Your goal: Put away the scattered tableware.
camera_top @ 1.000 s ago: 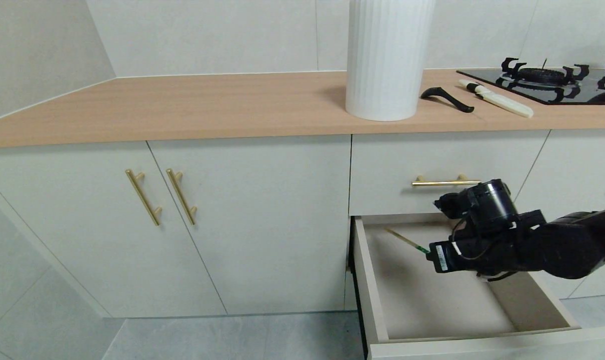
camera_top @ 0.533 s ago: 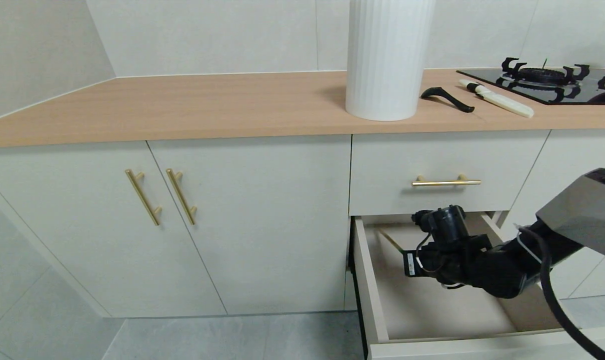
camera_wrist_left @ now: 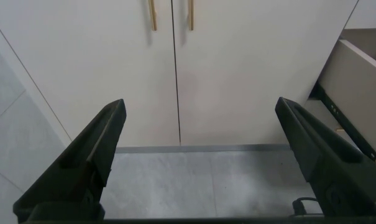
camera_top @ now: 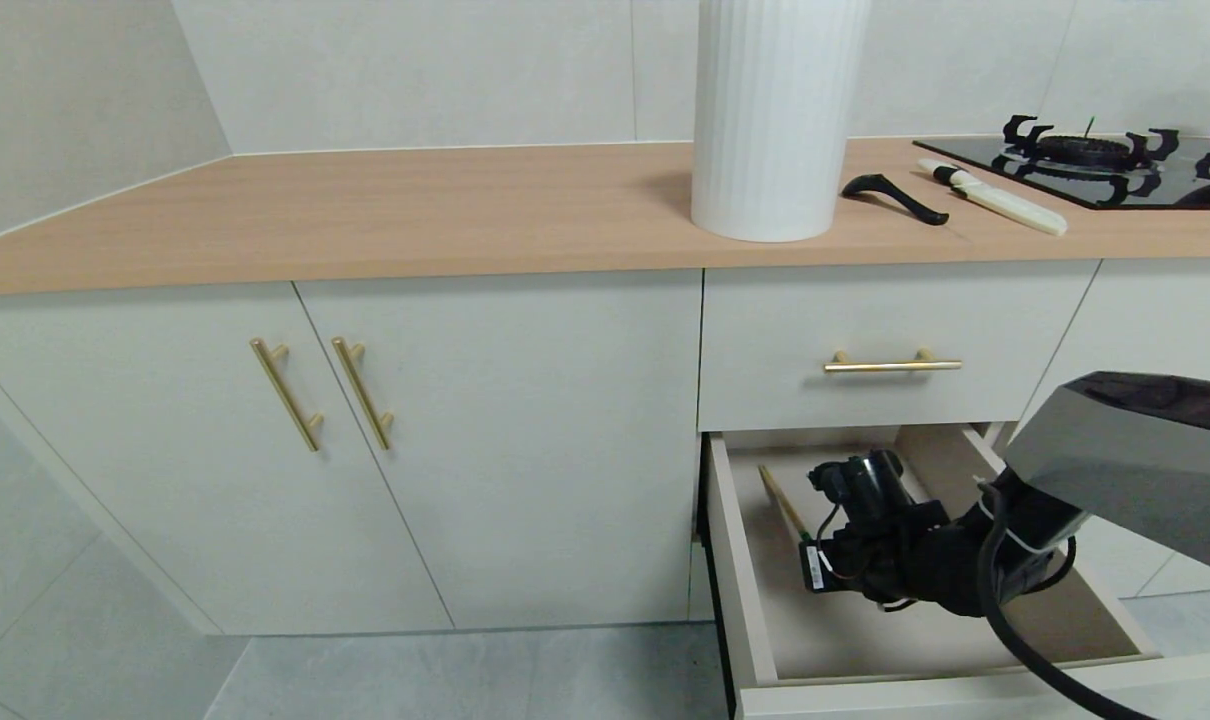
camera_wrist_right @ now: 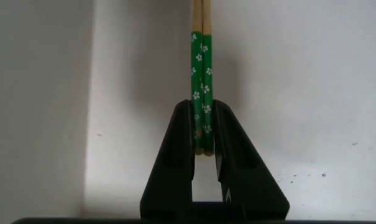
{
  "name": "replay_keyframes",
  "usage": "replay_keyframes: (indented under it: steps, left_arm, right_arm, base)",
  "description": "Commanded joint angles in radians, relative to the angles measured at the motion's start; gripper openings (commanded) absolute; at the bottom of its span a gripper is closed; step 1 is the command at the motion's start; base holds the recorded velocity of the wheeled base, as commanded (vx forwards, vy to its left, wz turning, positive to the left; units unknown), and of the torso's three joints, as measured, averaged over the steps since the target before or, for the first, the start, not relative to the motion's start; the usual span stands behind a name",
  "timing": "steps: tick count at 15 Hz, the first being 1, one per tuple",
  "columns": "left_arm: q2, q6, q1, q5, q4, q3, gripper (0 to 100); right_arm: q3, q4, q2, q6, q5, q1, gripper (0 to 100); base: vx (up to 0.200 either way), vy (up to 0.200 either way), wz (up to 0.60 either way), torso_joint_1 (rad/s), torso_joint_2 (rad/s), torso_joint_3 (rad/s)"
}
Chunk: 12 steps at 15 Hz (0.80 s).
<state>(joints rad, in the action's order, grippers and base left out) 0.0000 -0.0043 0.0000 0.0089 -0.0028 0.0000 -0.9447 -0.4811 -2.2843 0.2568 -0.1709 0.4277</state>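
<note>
Right gripper (camera_wrist_right: 204,134): pressed together on the green flower-printed ends of a pair of wooden chopsticks (camera_wrist_right: 202,56), low inside the open pale drawer (camera_top: 737,560)
Chopsticks: sticking straight out ahead of the fingers, close over the drawer floor, contact unclear
Left gripper (camera_wrist_left: 200,111): spread wide, nothing between, facing pale cabinet doors (camera_wrist_left: 237,62)

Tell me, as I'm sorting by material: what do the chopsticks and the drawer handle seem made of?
The chopsticks look like pale wood or bamboo, with green flower-painted ends. The drawer handle looks like metal, brass-toned, given its golden sheen.
</note>
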Motion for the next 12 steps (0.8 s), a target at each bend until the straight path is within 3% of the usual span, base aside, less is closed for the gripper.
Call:
replay_keyframes:
  steps: [1,12]
  left_arm:
    - [0.0,0.0,0.0,0.0,0.0,0.0,100]
    - [0.0,0.0,0.0,0.0,0.0,0.0,100]
  right_arm:
    - [-0.002,-0.001,-0.029,-0.001,0.001,0.002,0]
    - [-0.023,-0.001,-0.064,-0.001,-0.013,0.002,0]
  base:
    - [0.0,0.0,0.0,0.0,0.0,0.0]
    - [0.0,0.0,0.0,0.0,0.0,0.0]
